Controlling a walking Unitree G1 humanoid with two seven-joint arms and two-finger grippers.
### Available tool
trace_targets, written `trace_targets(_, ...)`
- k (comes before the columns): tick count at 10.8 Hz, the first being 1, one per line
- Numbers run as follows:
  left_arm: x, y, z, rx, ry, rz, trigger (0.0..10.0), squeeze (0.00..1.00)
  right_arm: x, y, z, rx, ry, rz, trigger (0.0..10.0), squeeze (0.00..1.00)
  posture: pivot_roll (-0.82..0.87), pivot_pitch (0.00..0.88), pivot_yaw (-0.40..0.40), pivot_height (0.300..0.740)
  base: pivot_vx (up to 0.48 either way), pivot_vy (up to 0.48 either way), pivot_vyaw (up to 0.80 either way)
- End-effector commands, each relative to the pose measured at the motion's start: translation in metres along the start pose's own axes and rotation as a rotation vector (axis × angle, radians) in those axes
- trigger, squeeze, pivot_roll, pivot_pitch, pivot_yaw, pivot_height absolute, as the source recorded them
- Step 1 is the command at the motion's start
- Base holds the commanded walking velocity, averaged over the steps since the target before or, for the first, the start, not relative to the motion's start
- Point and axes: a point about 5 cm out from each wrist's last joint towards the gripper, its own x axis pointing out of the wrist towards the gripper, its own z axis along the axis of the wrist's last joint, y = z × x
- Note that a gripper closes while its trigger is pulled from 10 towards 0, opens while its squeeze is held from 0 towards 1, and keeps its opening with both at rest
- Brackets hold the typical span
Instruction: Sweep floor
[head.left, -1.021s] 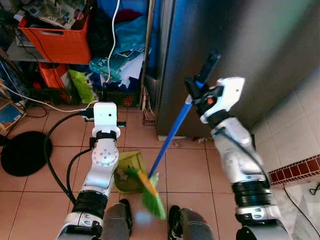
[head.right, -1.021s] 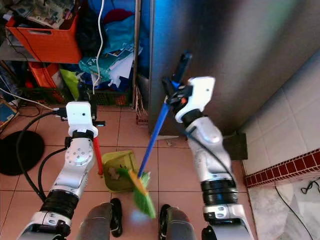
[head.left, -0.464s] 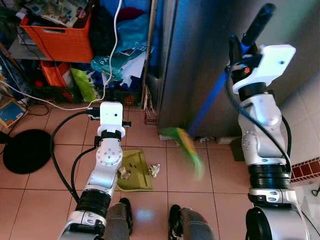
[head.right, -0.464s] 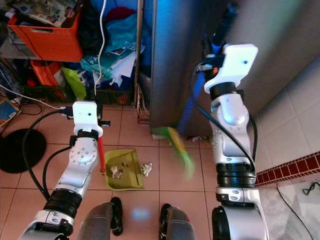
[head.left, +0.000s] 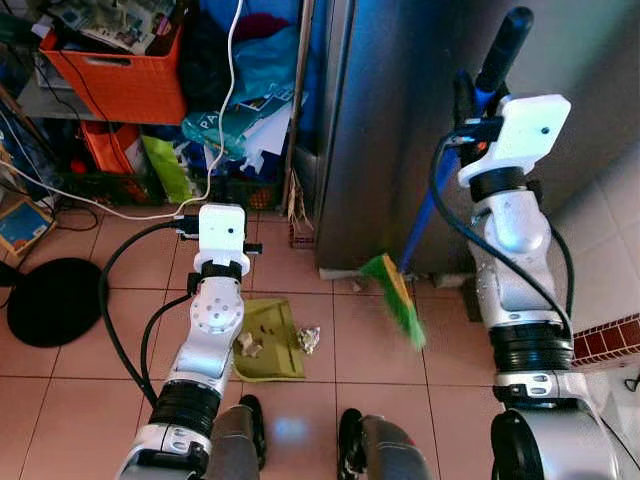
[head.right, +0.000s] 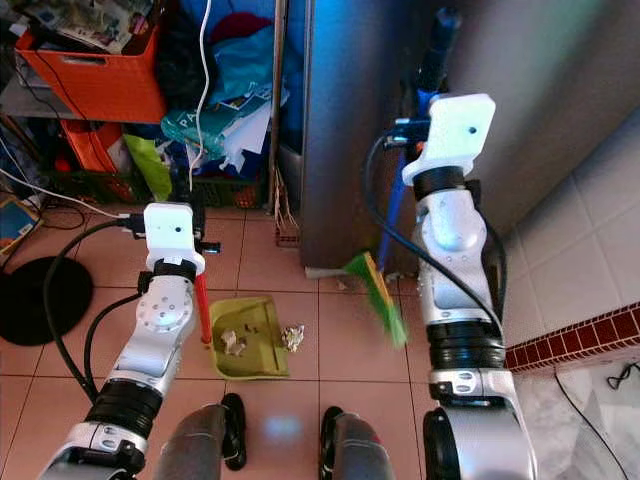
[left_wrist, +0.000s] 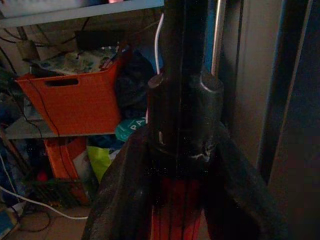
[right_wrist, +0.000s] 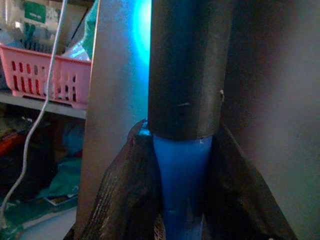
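A broom with a blue handle (head.left: 424, 215), black top grip (head.left: 503, 45) and green bristles (head.left: 396, 297) hangs slanted in front of the steel fridge (head.left: 400, 120). My right gripper (right_wrist: 182, 165) is shut on the handle just below the black grip, raised high on the right. The bristles are blurred, near the fridge's base. A yellow-green dustpan (head.left: 280, 350) lies on the tiles before my feet. My left gripper (left_wrist: 182, 170) is shut on its red handle (head.right: 203, 310). One crumpled scrap (head.left: 247, 345) lies in the pan, another (head.left: 309, 340) by its right edge.
An orange crate (head.left: 110, 85), bags and clothes crowd the shelves at the back left. A black round base (head.left: 50, 305) and cables (head.left: 110, 300) lie on the left floor. A tiled wall with a red border (head.left: 612, 340) closes the right side.
The right arm lifted the broom; its bristles swung from beside the dustpan, in front of my feet, to the right by the fridge base. The dustpan holds scraps.
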Motion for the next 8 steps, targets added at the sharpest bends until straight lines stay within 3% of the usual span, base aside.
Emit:
trace_targets(1, -0.011, -0.009, -0.016, 0.003, 0.082, -0.044, 10.0, 0.0, -0.002, 0.009, 0.006, -0.023, -0.066, 0.008, 10.0, 0.0, -0.02, 0.262, -0.047, 0.74, 0.0, 0.0, 0.0)
trace_targets(2, -0.011, -0.009, -0.015, 0.002, 0.082, -0.046, 10.0, 0.0, -0.003, 0.015, 0.005, -0.025, -0.075, 0.019, 10.0, 0.0, -0.02, 0.266, -0.045, 0.74, 0.0, 0.0, 0.0)
trace_targets(3, -0.012, -0.01, -0.014, -0.002, 0.08, -0.048, 10.0, 0.0, -0.01, 0.034, 0.001, -0.034, -0.095, 0.073, 10.0, 0.0, -0.01, 0.272, -0.046, 0.74, 0.0, 0.0, 0.0)
trace_targets(7, -0.015, -0.009, -0.013, -0.006, 0.085, -0.045, 10.0, 0.0, -0.045, 0.096, -0.018, 0.087, -0.026, 0.209, 10.0, 0.0, 0.0, 0.289, -0.053, 0.74, 0.0, 0.0, 0.0)
trace_targets(8, -0.015, -0.01, -0.013, -0.008, 0.085, -0.044, 10.0, 0.0, -0.049, 0.102, -0.019, 0.123, -0.008, 0.234, 10.0, 0.0, 0.0, 0.288, -0.055, 0.74, 0.0, 0.0, 0.0)
